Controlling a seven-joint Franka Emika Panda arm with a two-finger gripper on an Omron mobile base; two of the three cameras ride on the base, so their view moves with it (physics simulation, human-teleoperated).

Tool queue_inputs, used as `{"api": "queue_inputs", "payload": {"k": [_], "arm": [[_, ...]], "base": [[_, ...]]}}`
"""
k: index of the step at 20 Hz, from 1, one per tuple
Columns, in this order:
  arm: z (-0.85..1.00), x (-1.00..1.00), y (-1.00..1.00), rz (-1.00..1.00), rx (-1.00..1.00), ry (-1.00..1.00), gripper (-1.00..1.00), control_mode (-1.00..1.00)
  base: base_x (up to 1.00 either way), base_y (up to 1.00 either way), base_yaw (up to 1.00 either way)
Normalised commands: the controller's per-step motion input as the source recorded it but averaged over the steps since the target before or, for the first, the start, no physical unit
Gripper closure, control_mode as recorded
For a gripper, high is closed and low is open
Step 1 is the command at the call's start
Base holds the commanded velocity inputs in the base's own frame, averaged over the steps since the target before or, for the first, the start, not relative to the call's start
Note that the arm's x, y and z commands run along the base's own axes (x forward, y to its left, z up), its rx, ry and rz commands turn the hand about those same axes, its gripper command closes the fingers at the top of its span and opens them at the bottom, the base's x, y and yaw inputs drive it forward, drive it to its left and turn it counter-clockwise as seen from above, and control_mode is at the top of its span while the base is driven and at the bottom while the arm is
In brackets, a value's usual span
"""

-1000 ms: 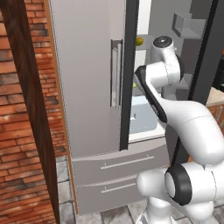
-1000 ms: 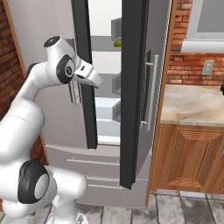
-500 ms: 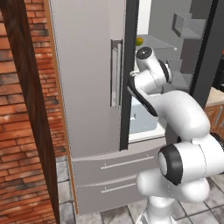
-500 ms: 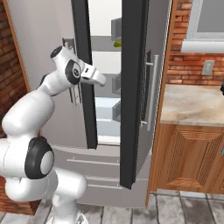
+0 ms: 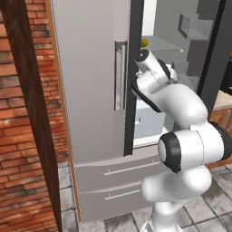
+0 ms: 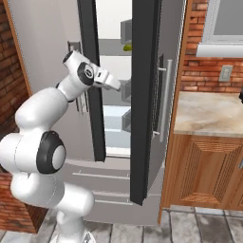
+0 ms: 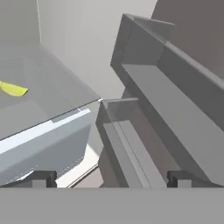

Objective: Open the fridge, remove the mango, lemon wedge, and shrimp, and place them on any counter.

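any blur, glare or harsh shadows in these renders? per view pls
Left base view: sharp, flat light, no glare on the fridge door. Right base view: equally crisp, interior evenly lit, counter without highlights. Hand view: soft, low-detail; the lemon wedge is a slightly fuzzy yellow sliver on a grey shelf.

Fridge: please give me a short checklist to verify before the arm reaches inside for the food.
1. The fridge right door is open: ok.
2. The left door is shut: ok.
3. The gripper is open and holds nothing: ok.
4. A yellow-green fruit sits on an upper shelf, seen from the left base view: ok.
5. A thin yellow sliver, likely the lemon wedge, lies on a shelf in the hand view: ok.
6. Shrimp location: cannot tell.
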Motion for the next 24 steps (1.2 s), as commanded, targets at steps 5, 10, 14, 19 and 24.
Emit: {"api": "queue_inputs", "payload": {"k": [5,10,14,19,24], "arm": [[0.0,0.15,-0.51,-0.1,0.0,0.0,-1.0,-1.0],[0.0,-0.02,-0.69,-0.1,-0.02,0.0,-1.0,-1.0],[0.0,-0.34,-0.97,-0.1,-0.03,0.0,-1.0,-1.0],[0.0,-0.53,-1.0,-0.09,0.0,0.0,-1.0,-1.0],[0.0,-0.05,-0.78,-0.05,0.2,-0.02,-1.0,-1.0]], "base": [[0.0,0.0,0.0],[0.0,0.0,0.0],[0.0,0.0,0.0],[0.0,0.0,0.0],[0.0,0.0,0.0]]}}
